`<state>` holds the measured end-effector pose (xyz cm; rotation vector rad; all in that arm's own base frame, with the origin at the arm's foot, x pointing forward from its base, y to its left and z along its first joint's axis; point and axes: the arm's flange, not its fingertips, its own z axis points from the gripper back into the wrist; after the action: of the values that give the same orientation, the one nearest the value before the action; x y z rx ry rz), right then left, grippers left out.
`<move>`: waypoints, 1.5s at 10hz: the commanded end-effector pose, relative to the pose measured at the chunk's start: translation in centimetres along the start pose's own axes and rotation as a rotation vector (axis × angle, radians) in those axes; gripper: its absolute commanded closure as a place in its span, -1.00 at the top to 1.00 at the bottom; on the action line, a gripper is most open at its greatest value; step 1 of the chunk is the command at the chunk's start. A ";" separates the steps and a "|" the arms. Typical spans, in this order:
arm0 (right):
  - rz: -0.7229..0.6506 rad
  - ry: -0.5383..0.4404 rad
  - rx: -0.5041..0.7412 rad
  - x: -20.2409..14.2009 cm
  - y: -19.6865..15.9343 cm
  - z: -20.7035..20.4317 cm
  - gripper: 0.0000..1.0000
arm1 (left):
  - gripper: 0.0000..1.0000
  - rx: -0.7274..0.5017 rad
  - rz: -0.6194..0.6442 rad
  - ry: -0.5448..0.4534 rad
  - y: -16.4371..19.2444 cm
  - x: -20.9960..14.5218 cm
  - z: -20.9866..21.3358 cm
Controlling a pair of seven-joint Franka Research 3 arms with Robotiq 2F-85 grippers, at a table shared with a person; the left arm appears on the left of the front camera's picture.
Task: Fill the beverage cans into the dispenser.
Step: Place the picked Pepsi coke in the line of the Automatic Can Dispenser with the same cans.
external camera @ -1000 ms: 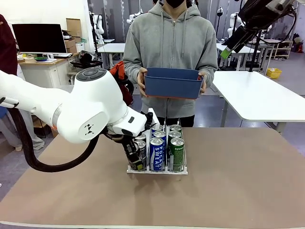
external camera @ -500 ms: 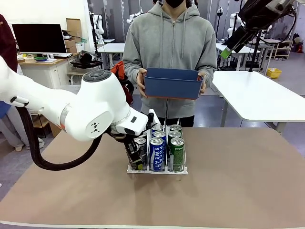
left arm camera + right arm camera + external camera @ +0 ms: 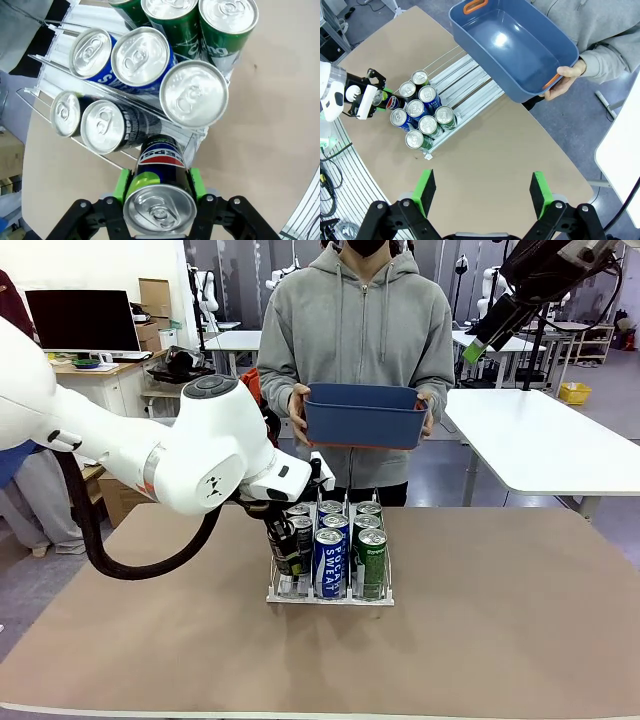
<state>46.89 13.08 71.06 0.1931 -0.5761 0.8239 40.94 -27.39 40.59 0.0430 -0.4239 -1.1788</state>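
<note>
The dispenser (image 3: pixel 330 597) is a white wire rack in the middle of the table, also seen from above in the right wrist view (image 3: pixel 470 75). Green cans (image 3: pixel 372 558) fill its right lane, blue-and-white cans (image 3: pixel 329 560) the middle lane, and dark cans (image 3: pixel 107 127) the left lane. My left gripper (image 3: pixel 159 182) is shut on a black Pepsi can (image 3: pixel 161 172), tilted at the front end of the left lane (image 3: pixel 288 550). My right gripper (image 3: pixel 482 192) hangs high above the table, open, with nothing between its fingers.
A person in a grey hoodie stands at the far side and holds a blue plastic bin (image 3: pixel 362 415) with both hands, above the table's far edge (image 3: pixel 515 45). Bare brown tabletop lies to the right of the rack and in front of it.
My left arm has moved a little toward the far side. The gripper with the black can now sits at the front of the left lane. The right arm has not moved.
</note>
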 end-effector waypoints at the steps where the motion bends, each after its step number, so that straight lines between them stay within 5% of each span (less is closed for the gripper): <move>1: -0.001 0.000 0.000 -0.3 0.1 0.1 1.00 | 0.15 -0.010 -0.030 -0.077 1.9 1.1 -0.6; 10: -0.001 0.000 0.000 -0.3 0.1 0.1 1.00 | 0.15 -0.079 -0.023 0.043 2.2 1.3 -2.9; 13: -0.001 0.000 0.000 -0.3 0.1 0.1 1.00 | 0.89 -0.101 -0.014 0.053 2.2 1.0 -2.6; 15: -0.001 0.000 0.000 -0.3 0.1 0.1 1.00 | 1.00 -0.067 0.003 0.030 2.1 0.7 -1.0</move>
<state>46.89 13.09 71.06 0.1931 -0.5761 0.8239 43.84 -27.97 39.36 0.0040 -0.3341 -1.1883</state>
